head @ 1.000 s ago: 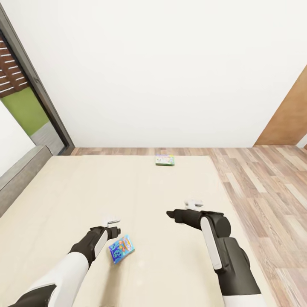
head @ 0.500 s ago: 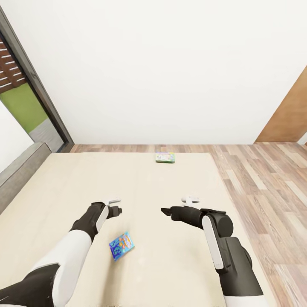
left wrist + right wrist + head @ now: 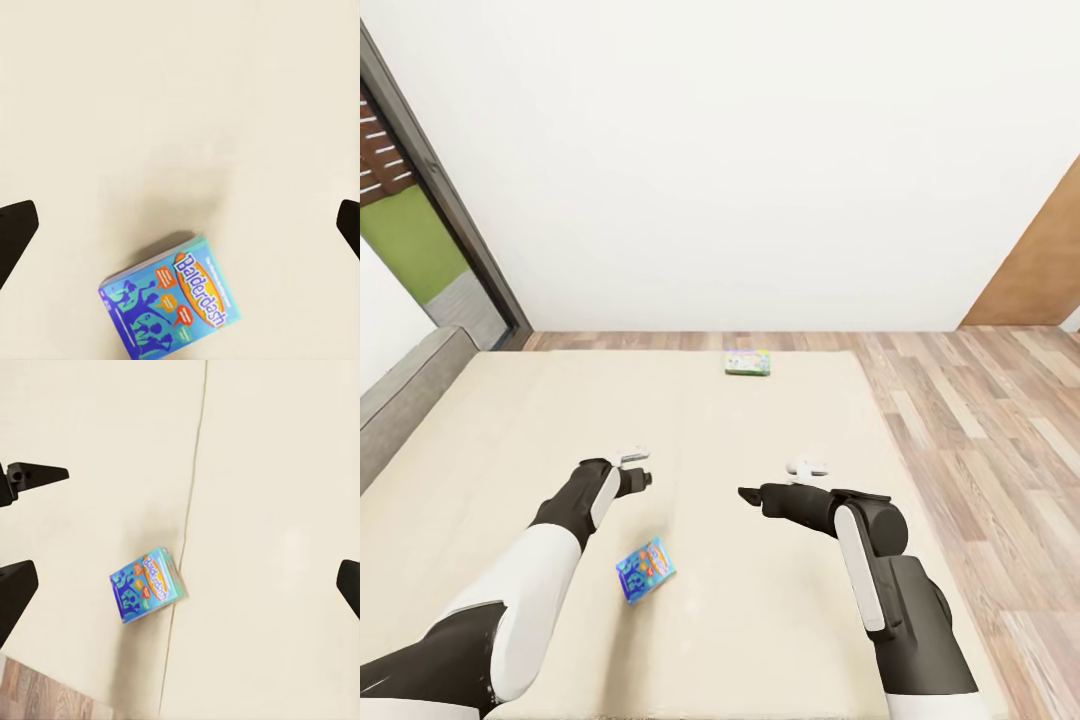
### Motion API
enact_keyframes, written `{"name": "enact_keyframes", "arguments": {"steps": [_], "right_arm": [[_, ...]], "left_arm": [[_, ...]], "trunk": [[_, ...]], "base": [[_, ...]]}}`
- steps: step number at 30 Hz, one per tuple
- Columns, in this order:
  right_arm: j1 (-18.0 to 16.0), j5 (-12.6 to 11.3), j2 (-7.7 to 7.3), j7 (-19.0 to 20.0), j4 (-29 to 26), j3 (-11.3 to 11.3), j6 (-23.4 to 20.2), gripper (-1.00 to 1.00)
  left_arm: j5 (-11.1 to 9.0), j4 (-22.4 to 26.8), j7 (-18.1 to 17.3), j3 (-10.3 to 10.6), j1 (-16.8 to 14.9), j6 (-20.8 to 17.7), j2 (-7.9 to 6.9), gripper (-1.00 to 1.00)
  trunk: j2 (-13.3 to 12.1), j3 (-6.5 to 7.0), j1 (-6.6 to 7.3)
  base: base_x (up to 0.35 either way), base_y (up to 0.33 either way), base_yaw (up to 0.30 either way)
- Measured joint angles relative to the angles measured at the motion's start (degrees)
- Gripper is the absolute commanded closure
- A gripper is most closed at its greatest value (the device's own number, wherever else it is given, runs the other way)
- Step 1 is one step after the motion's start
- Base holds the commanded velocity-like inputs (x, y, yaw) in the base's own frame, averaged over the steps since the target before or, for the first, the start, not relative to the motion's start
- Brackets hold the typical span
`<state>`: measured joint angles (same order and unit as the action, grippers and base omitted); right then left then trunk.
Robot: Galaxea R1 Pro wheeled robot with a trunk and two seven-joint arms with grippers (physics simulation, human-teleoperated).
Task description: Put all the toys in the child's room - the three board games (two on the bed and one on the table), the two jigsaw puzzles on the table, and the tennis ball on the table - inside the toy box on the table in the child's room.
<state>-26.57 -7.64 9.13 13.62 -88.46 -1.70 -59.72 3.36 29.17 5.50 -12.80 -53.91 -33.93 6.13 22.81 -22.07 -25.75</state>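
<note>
Head view: nearest, the thin blue Balderdash board game box [image 3: 646, 570] lies flat on the beige mattress of the bed [image 3: 760, 620], just behind the left gripper [image 3: 643, 479], jaws spread wide and empty; right gripper [image 3: 744, 494] likewise empty; the green-edged game box [image 3: 747, 362] lies far off

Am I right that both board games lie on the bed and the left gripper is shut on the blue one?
Not quite. The left gripper is open and empty; the left wrist view shows the blue board game lying free on the bed. The green-edged board game lies there too.
</note>
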Motion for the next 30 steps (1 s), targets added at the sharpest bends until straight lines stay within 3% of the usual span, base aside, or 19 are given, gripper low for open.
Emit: {"name": "enact_keyframes", "arguments": {"steps": [12, 30], "right_arm": [[0.0, 0.0, 0.00, 0.0, 0.0, 0.1, 0.0, -1.00], [0.0, -0.1, -0.07, 0.5, -0.1, 0.1, 0.0, -1.00]], "left_arm": [[0.2, -0.6, -0.1, 0.0, 0.0, 3.0, 0.12, -1.00], [0.2, -0.6, -0.1, 0.2, 0.0, 3.5, -0.02, -1.00]], "trunk": [[0.0, -1.13, 0.00], [0.0, -2.82, 0.00]], "base": [[0.000, 0.000, 0.000], [0.000, 0.000, 0.000]]}}
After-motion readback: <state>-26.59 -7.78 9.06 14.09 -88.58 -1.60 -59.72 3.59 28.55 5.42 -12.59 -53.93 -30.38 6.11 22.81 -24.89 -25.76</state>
